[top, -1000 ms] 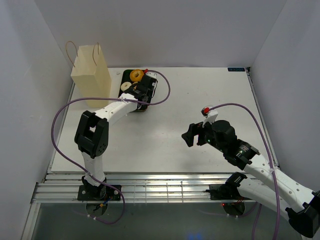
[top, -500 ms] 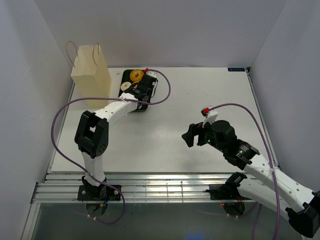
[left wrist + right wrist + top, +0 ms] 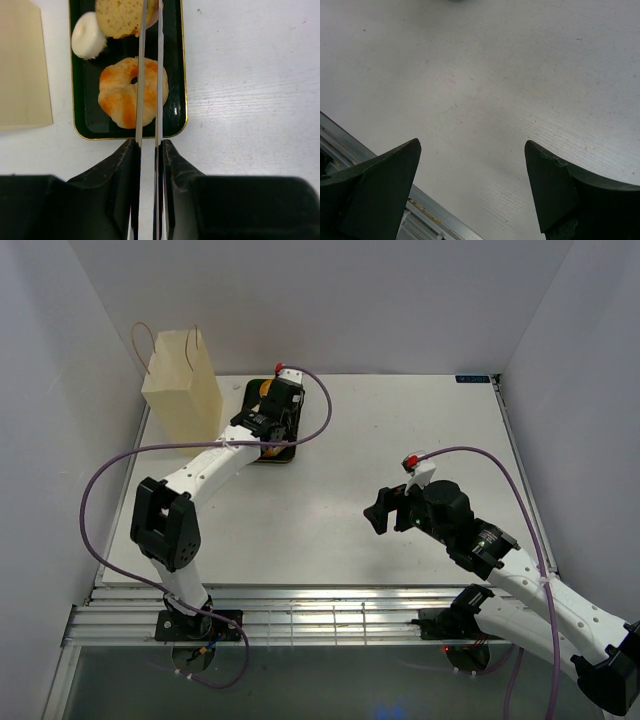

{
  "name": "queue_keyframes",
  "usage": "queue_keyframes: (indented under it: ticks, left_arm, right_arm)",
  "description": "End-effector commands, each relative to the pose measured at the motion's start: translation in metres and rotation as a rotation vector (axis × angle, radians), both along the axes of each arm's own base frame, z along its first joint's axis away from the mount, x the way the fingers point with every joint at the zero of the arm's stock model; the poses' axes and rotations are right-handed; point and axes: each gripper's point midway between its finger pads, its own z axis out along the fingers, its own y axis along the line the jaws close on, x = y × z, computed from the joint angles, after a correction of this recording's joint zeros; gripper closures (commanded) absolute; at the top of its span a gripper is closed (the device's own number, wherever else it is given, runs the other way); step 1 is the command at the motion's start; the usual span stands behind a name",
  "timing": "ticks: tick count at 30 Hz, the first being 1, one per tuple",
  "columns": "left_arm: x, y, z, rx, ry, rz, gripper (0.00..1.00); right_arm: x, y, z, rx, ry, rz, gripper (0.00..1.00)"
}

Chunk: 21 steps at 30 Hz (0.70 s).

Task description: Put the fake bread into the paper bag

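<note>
Top external: left hand (image 3: 272,403) over black tray (image 3: 251,392), paper bag (image 3: 183,385) upright just beside it. Left wrist: fingers (image 3: 141,75) closed to a slit (tips out of frame, any grip unclear) above golden bun (image 3: 120,95); white ring (image 3: 88,41), tan piece (image 3: 117,17) also in tray. Right wrist: right hand (image 3: 472,144) spread wide above tabletop (image 3: 480,65).

Note that the paper bag (image 3: 183,380) is smooth, matt cream paper. The black tray (image 3: 176,75) is glossy with a gold-toned rim. The golden segmented bun (image 3: 120,100) looks matt, possibly foam. The table (image 3: 520,75) is matt white and finely grained. Your left gripper (image 3: 150,10) carries bright, metal-looking blades. Your right gripper (image 3: 471,145) is matt black plastic.
</note>
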Motion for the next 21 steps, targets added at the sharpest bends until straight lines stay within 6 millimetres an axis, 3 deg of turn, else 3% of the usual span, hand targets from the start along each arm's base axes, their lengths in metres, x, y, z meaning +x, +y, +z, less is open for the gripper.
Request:
queue_keyframes:
  ticks: [1, 6, 10, 11, 13, 17, 21]
  left_arm:
    - [-0.011, 0.008, 0.073, -0.117, -0.129, 0.016, 1.00]
    - [-0.023, 0.014, 0.113, -0.174, -0.174, 0.018, 1.00]
    - [-0.034, 0.022, 0.156, -0.234, -0.235, 0.020, 1.00]
    - [-0.038, 0.025, 0.178, -0.264, -0.273, 0.015, 1.00]
    - [-0.045, 0.027, 0.199, -0.304, -0.304, 0.010, 1.00]
    - [-0.063, 0.038, 0.261, -0.403, -0.413, 0.008, 1.00]
    - [-0.077, 0.060, 0.301, -0.426, -0.506, 0.061, 1.00]
  right_arm:
    - [0.005, -0.002, 0.017, 0.014, -0.052, -0.014, 0.10]
    - [0.005, -0.002, 0.015, 0.011, -0.051, -0.013, 0.10]
    - [0.006, -0.002, 0.014, 0.005, -0.052, -0.011, 0.10]
    - [0.006, -0.002, 0.014, 0.004, -0.051, -0.007, 0.10]
    - [0.005, -0.001, 0.015, 0.003, -0.054, 0.002, 0.10]
    - [0.006, 0.001, 0.017, -0.007, -0.060, 0.014, 0.10]
    - [0.007, 0.005, 0.019, -0.017, -0.065, 0.040, 0.10]
